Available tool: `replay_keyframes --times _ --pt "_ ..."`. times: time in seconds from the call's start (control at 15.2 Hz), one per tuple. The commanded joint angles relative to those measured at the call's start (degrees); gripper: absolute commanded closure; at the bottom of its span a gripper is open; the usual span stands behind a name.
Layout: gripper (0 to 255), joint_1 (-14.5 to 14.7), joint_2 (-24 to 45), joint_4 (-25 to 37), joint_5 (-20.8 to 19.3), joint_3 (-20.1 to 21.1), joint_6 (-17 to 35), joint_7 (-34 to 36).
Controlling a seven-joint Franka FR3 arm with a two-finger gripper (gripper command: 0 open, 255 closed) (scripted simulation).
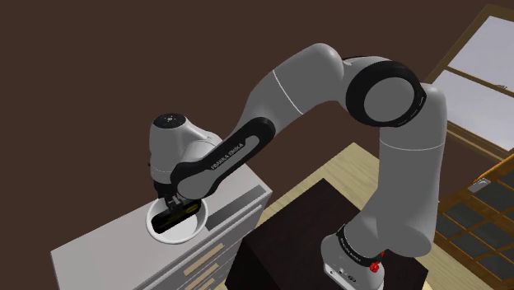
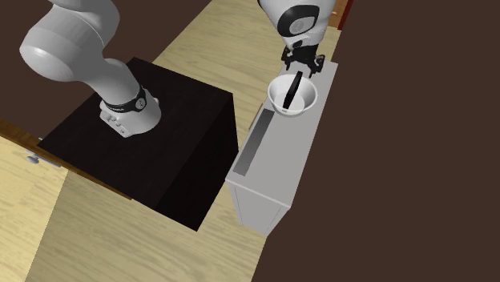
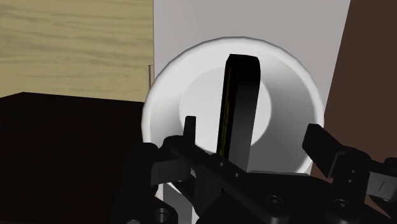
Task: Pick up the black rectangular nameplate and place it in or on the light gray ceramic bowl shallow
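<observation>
black, thin and rigid-looking, the nameplate point(image 3: 242, 108) stands tilted on its edge inside the pale bowl point(image 3: 167, 95), which sits on the grey surface point(image 2: 292, 164). the jaws hang just above it, spread apart to either side and touching neither face (so the plate is not held). i judge it light, stiff and rather slick; pinching across its flat faces near the upper end looks best.

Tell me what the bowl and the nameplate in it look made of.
The bowl is plain white, smooth and matte with soft shading; possibly ceramic, but nothing settles it. The nameplate is a black slab with little sheen and a thin yellowish line along one edge; plastic or painted wood, cannot tell.
</observation>
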Motion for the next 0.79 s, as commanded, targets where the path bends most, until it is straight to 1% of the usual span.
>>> replay_keyframes --times 0.0,0.2,0.73 --pt "0 -0.7 -1.6 -0.2 0.8 0.7 -1.3 -0.5" --pt "0 -2.5 -5.8 -0.5 3.2 2.5 -5.1 -2.1" --pt "0 -2.5 -5.8 -0.5 3.2 2.5 -5.1 -2.1"
